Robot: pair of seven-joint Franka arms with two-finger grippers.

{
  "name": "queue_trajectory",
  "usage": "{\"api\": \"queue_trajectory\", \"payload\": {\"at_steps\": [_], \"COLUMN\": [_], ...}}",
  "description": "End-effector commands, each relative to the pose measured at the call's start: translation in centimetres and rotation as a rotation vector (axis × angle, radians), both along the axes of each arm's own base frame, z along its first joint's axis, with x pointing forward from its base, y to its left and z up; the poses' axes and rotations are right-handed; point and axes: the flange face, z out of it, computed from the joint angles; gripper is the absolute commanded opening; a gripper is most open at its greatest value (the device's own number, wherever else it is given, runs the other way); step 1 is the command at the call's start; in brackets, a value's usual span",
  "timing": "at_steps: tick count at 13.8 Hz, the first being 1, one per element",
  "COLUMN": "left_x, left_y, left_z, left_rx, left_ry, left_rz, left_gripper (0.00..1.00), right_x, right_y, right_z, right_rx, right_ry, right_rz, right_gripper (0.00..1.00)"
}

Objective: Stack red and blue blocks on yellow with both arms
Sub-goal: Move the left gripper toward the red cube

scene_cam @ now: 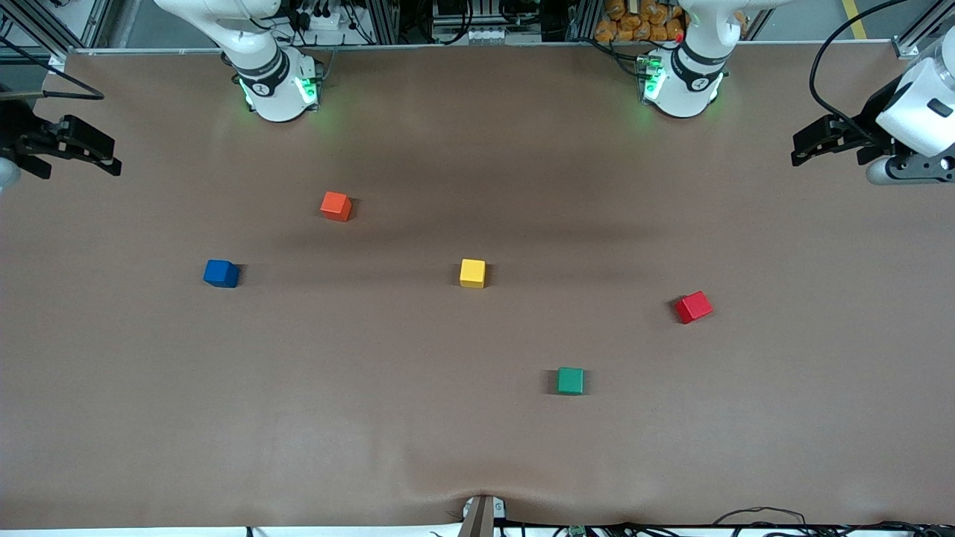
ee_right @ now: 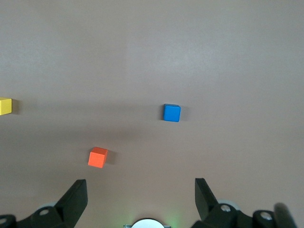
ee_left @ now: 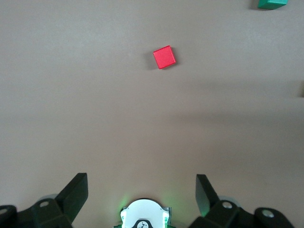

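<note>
While both arms wait high at the two ends of the surface [scene_cam: 477, 447], five cubes lie on it singly, none stacked and none touching another: one red, one blue, one yellow, one orange, one green. The yellow cube [scene_cam: 472, 273] sits near the middle. The blue cube [scene_cam: 221, 273] lies toward the right arm's end, about level with the yellow one, and the orange cube [scene_cam: 336, 206] lies between them but farther from the front camera. The red cube [scene_cam: 693, 306] lies toward the left arm's end, slightly nearer the camera than the yellow, turned askew. The green cube [scene_cam: 570, 380] is nearest the camera, between yellow and red.

The left pincer [scene_cam: 813, 143] hangs released over its end of the surface, holding nothing; the right pincer [scene_cam: 82, 145] does the same over the other end, fingers spread. No cube sits near an edge, and wide bare brown cloth surrounds each one.
</note>
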Motion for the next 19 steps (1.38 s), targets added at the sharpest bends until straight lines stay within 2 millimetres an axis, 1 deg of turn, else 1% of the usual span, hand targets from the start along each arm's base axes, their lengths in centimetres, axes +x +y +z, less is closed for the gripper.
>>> {"api": "queue_trajectory", "payload": {"at_steps": [1, 3, 6, 9, 14, 19], "left_x": [0.2, 0.2, 0.4, 0.5, 0.5, 0.6], "left_y": [-0.2, -0.2, -0.2, -0.1, -0.1, 0.1], "left_z": [-0.3, -0.6, -1.9, -2.5, -2.9, -3.8], "left_rx": [0.000, 0.000, 0.002, 0.002, 0.000, 0.002], "left_ry": [-0.001, 0.001, 0.007, 0.010, 0.013, 0.016], "left_rz": [0.002, 0.002, 0.001, 0.003, 0.003, 0.007], "left_gripper": [1.00, 1.00, 1.00, 1.00, 1.00, 1.00], "right_x": [0.0, 0.0, 0.0, 0.0, 0.1, 0.1], "right_y": [-0.3, -0.3, -0.4, -0.4, -0.5, -0.5], "right_z": [0.1, 0.1, 0.1, 0.1, 0.0, 0.0], "right_rx": [-0.007, -0.007, -0.007, -0.007, -0.007, -0.007], "right_ry": [0.003, 0.003, 0.003, 0.003, 0.004, 0.006], "right_rz": [-0.004, -0.004, -0.005, -0.007, -0.007, -0.007], "right_gripper": [1.00, 1.00, 1.00, 1.00, 1.00, 1.00]}}
